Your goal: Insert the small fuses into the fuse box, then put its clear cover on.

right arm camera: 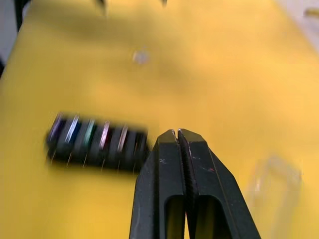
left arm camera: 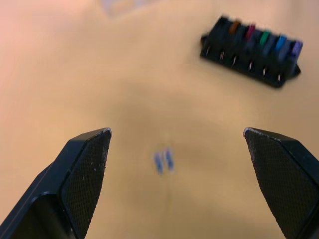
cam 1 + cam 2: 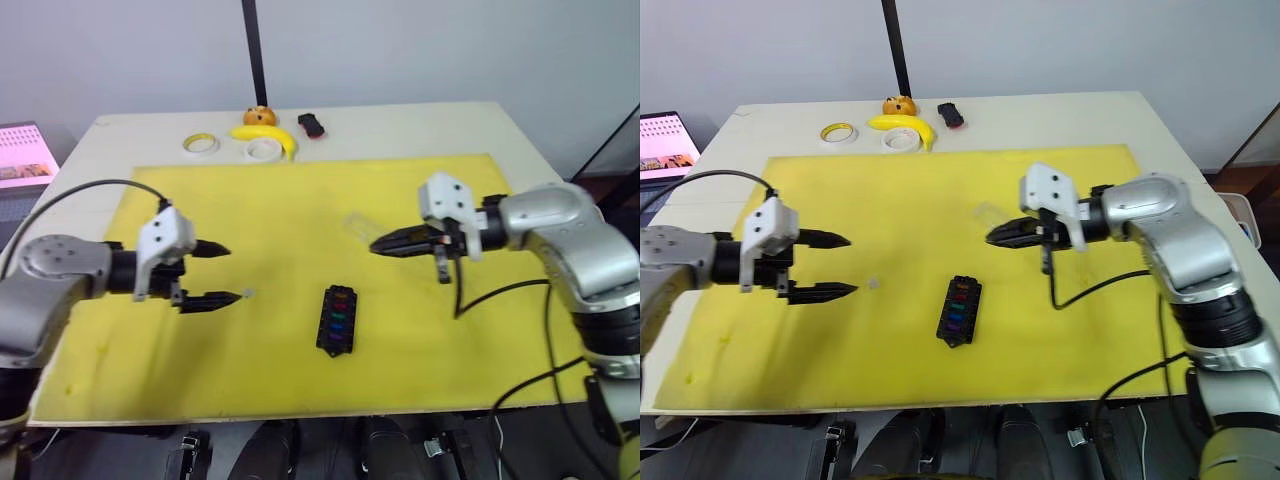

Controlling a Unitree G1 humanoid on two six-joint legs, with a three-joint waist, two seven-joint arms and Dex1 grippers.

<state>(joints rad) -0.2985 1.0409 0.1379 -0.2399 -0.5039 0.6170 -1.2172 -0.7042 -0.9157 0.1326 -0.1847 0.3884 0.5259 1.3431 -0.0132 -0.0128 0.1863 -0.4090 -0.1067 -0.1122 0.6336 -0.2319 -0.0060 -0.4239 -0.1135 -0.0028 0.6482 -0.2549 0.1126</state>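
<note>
Fuse box (image 3: pixel 336 320) sits nearest on the yellow mat, five coloured fuses seated. Left hand (image 3: pixel 222 273), fingers wide apart, brackets the last grey fuse (image 2: pixel 163 161), lined up to pick it. Right hand (image 3: pixel 382 245) pinched together, empty, hovering by the clear cover (image 3: pixel 357 226) beyond, likely for capping.

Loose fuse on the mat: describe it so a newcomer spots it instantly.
On the yellow mat, look just off the tip of the left gripper. The loose fuse is a tiny pale speck lying alone, apart from the fuse box with its coloured fuses.
</note>
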